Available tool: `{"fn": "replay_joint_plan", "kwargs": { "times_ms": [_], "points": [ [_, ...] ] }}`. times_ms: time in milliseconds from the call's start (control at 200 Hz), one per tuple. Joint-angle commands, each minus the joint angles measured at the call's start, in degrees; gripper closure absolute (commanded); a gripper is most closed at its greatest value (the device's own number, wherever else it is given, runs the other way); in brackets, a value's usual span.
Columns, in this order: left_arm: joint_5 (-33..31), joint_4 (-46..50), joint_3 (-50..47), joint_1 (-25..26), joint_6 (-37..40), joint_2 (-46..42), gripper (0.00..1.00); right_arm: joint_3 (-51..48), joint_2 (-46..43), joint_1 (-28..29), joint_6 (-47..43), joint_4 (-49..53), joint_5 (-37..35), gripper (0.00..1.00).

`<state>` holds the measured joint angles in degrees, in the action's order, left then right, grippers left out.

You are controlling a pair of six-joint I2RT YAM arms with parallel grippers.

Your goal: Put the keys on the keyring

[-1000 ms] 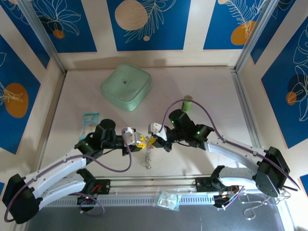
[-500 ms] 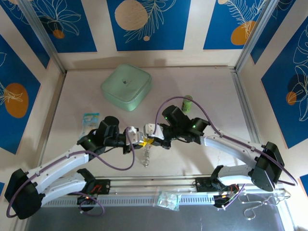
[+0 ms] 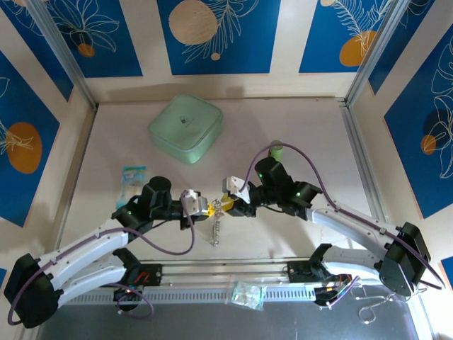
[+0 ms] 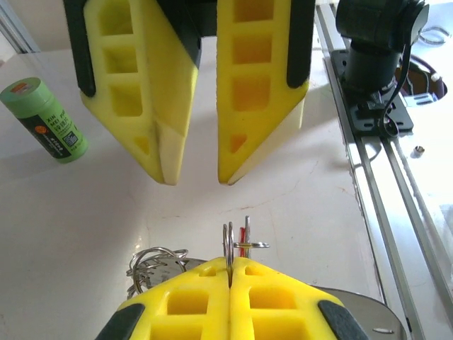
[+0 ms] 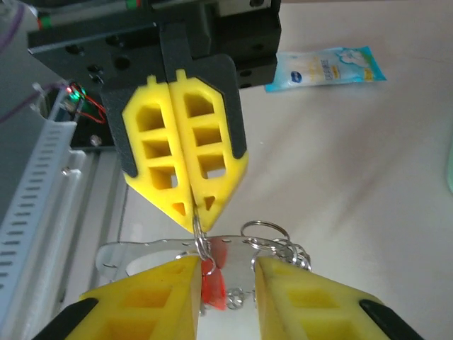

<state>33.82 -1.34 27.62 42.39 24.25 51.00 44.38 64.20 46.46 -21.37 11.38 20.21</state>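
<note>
Keyring (image 3: pixel 216 230) hangs at frame centre, pinched in the closed left gripper (image 3: pixel 205 207) to steady it for threading. Right gripper (image 3: pixel 228 206) stands part-open astride the red key (image 5: pixel 212 283).

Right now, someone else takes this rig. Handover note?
Left gripper: shut on the thin metal ring of the keyring.
Right gripper: open, with a finger on either side of the red key, not gripping it.
Things: the red key hangs by the pinched ring. The chain trails toward the near edge. The yellow key can't be made out.
Done: the ring is held. Can't tell whether the red key is threaded.
Left: check the red key, then find and thread the yellow key.
</note>
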Motion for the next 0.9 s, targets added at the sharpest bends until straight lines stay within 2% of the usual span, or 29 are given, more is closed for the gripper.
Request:
{"fn": "replay_joint_plan", "kwargs": {
  "times_ms": [0,225,465,710,785,840,895],
  "points": [
    [2.7,-7.7,-1.9,0.5,-2.7,-1.1,1.00,-2.8,-0.6,-0.1,5.5,-6.6,5.2,0.73],
    [3.5,-10.4,-2.9,0.5,-3.1,-0.2,1.00,-4.5,1.1,-0.1,7.5,-10.9,6.7,0.73],
    [3.9,-10.7,-2.8,0.6,-3.0,0.0,1.00,-4.5,2.6,-0.4,6.7,-11.4,7.4,0.80],
    [4.0,-10.4,-2.7,0.5,-3.1,-0.2,1.00,-4.2,2.5,-0.5,6.1,-10.7,7.7,1.00],
    [3.5,-9.7,-2.1,0.5,-3.5,-0.4,1.00,-3.8,2.4,-0.5,5.3,-9.6,7.7,1.00],
    [2.7,-8.7,-1.7,0.5,-3.5,-0.6,0.87,-3.2,2.2,-0.5,4.4,-8.4,7.3,1.00],
    [2.0,-7.0,-1.1,0.6,-3.0,-1.0,0.81,-2.2,2.2,-0.5,3.3,-6.5,7.0,1.00]
  ]
}}
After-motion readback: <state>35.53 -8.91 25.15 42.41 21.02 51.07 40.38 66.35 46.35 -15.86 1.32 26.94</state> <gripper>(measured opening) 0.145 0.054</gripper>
